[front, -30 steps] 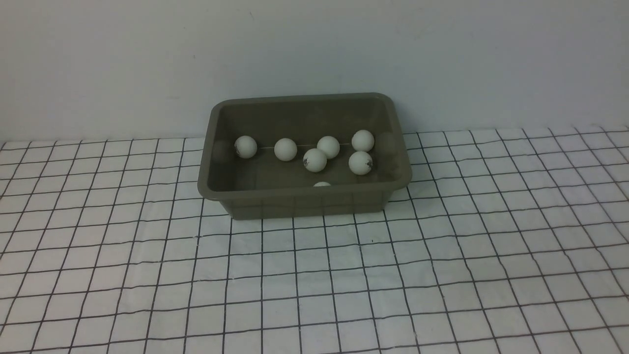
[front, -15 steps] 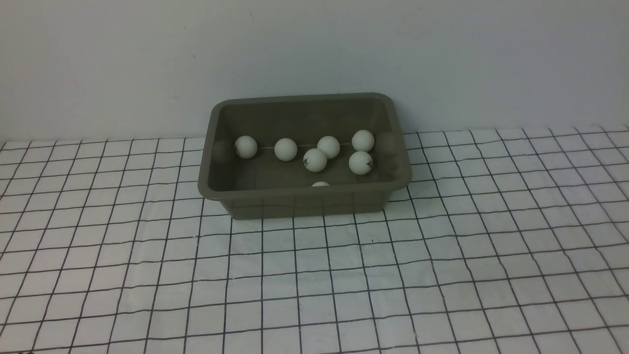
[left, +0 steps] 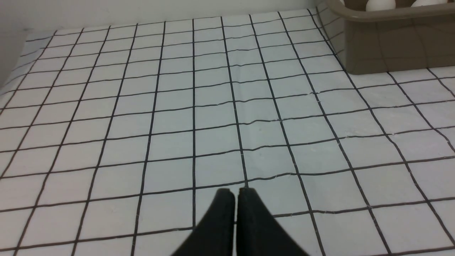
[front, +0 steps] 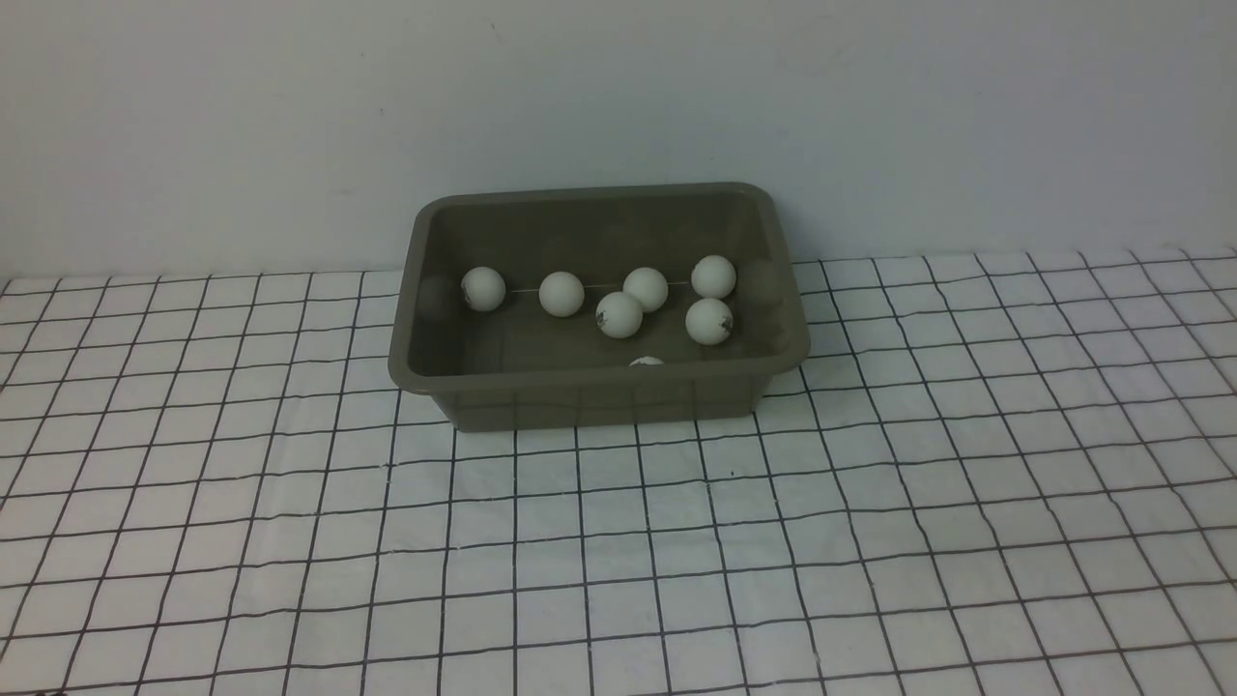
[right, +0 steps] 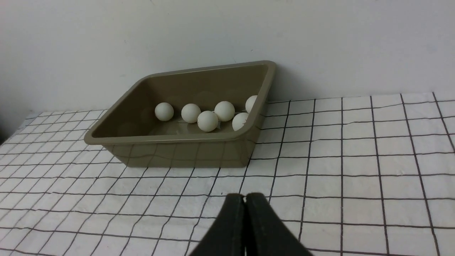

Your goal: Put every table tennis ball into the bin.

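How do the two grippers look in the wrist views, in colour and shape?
The left gripper and the right gripper look alike: matte black jaws, broad at the base and tapering to narrow rounded tips. No cables or markings show. The arms themselves are out of view.

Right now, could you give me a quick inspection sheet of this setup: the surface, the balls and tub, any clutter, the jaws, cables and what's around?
Surface: white cloth with a black grid, slightly wrinkled.
Job's things: olive-grey bin near the wall; seven table tennis balls inside it, one mostly hidden behind the near wall. No ball on the cloth.
Clutter: nothing seen.
Grippers: left gripper and right gripper both have jaws shut, holding nothing, above bare cloth.
Cables: nothing seen.
Surroundings: plain pale wall behind the bin.
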